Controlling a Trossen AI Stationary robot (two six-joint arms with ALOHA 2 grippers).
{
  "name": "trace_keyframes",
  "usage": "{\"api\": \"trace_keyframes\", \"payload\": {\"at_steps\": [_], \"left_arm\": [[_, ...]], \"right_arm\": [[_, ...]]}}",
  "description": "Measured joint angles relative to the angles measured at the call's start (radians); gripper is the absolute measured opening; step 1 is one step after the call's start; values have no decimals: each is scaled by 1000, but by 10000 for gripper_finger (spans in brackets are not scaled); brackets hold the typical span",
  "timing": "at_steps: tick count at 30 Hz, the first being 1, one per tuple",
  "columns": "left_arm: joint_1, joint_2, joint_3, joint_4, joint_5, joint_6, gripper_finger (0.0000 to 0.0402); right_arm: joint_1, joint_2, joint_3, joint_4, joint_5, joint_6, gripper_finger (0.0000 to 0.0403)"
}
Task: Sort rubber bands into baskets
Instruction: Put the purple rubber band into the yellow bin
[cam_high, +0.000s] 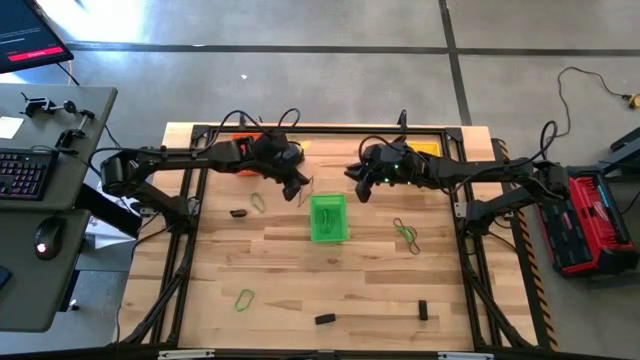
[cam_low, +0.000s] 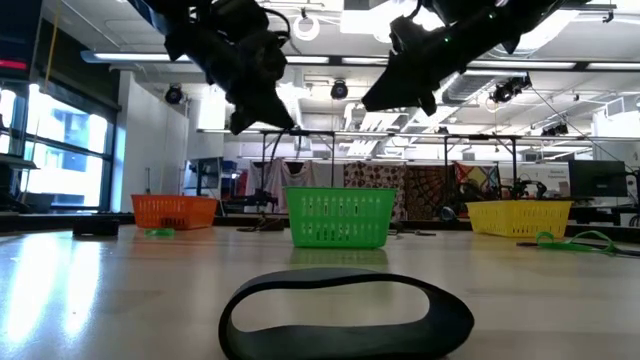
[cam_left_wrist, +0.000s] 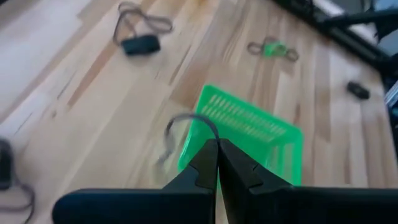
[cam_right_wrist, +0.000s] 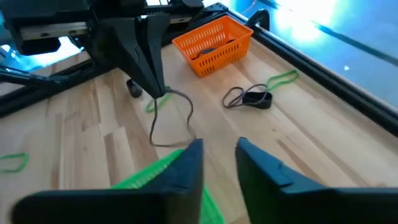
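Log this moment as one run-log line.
left hand: shut on rubber band, beside green basket | right hand: open, empty, beside it

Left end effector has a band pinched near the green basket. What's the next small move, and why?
Probably shift the left end effector over the green basket, then open. Its shut fingers dangle the thin band beside the basket's rim, not yet above it.
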Motion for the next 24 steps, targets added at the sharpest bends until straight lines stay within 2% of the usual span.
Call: {"api": "trace_keyframes", "payload": {"at_steps": [5,8,12,15,20,24], "left_arm": [[-1,0,0,80,10,-44,0],[-4,0,0,137,9,-47,0],[-4,0,0,183,9,-70,0],[-4,0,0,183,9,-73,0],[-4,0,0,183,9,-73,0],[-4,0,0,183,9,-73,0]], "right_arm": [[0,23,0,35,-6,69,172],[5,71,1,117,-14,69,223],[15,155,1,230,-12,64,269],[17,203,1,323,-5,38,286],[26,263,1,482,1,-45,291],[26,303,2,524,-24,-35,291]]}}
